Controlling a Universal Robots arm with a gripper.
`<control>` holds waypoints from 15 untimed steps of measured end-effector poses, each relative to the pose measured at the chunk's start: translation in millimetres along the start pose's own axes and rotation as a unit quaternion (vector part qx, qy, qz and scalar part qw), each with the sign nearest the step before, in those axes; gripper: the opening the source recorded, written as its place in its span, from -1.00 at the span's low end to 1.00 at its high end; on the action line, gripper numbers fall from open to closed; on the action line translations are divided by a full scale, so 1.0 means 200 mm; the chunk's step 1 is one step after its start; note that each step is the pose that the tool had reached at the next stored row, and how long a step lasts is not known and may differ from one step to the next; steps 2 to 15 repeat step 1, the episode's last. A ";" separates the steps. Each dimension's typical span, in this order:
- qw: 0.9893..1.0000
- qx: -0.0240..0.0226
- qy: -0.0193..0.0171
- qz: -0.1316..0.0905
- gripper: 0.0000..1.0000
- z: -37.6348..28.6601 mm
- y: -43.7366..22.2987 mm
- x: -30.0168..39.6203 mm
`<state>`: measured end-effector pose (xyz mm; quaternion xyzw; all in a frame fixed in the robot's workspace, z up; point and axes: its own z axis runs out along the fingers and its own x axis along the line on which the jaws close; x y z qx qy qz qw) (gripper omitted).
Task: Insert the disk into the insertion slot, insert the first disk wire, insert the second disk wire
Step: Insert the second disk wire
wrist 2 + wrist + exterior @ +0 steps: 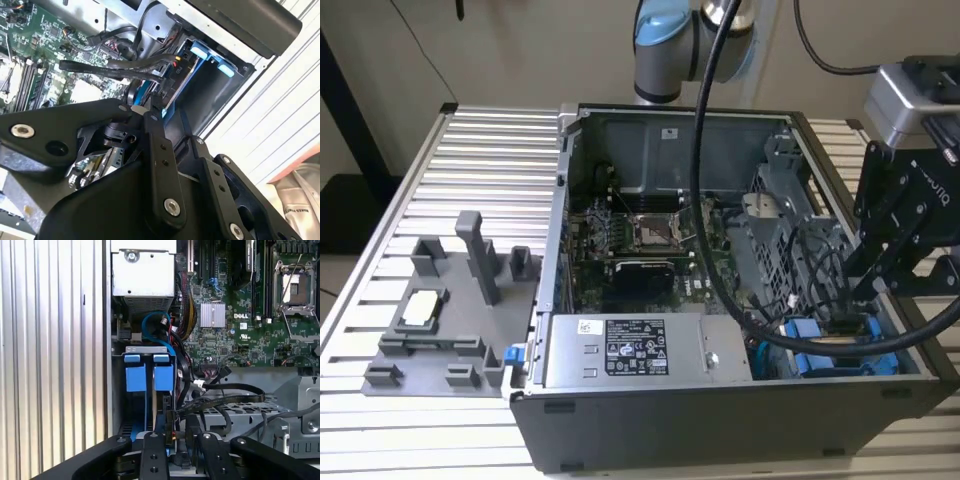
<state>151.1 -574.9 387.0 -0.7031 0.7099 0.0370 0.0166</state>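
I'm looking into the open computer case (562, 250), which lies on the slatted metal table (480, 150) and takes up the middle and right of the exterior view. Inside it the green motherboard (640, 240) sits in the centre. The silver box with the black-and-white sticker (640, 350) runs along the near wall, and the perforated grey drive cage (790, 210) is at the exterior view's right.

The gripper (852, 322) reaches down into the lower right corner of the case, just over the blue carriers there. It is partly open, and I can't tell whether it pinches anything.

The disk (163, 377) stands seated in the insertion slot (150, 349), its blue carrier tab facing outward. In the first wrist view a second blue carrier (135, 377) sits right beside it in the same bay. In the second wrist view the disk (192, 75) is just past the gripper (145, 111).

A bundle of black wires (225, 390) drapes across the cage toward the gripper (172, 437), and a blue wire (150, 320) loops beyond the bay.

At the lower left of the exterior view, outside the case, a grey fixture tray (380, 345) holds a small pale square part (423, 307).
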 end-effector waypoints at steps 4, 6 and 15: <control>1.000 0.000 0.000 0.000 -0.39 0.000 0.000 0.000; 1.000 0.000 0.000 0.000 -0.39 0.000 0.000 0.000; 1.000 0.000 0.000 0.000 -0.39 0.000 0.000 0.000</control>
